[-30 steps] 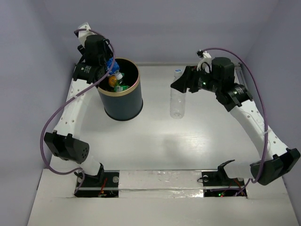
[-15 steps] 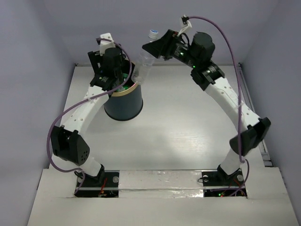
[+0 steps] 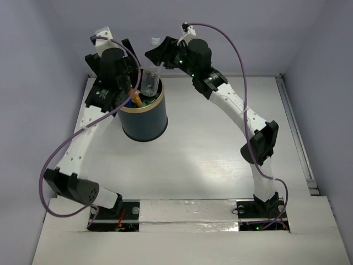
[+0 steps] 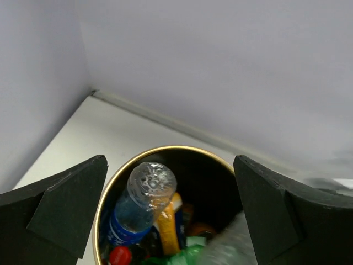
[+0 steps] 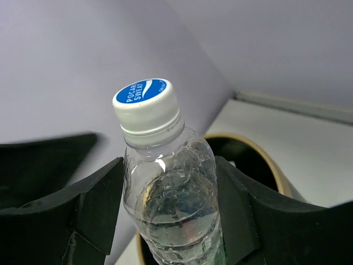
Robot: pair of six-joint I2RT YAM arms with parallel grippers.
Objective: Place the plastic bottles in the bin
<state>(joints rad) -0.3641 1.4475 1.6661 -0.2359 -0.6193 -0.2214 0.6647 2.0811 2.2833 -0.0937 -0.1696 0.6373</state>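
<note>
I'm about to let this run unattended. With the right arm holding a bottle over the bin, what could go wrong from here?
1. The bin already looks crowded: an upended blue-label bottle reaches near its rim, so the clear bottle in the right gripper might land on it and topple out.
2. The left gripper hangs open right over the bin's mouth, close to that clear bottle; the two could clash.

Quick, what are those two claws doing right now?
Left gripper: open, holding nothing.
Right gripper: shut on a clear bottle over the bin.
</note>
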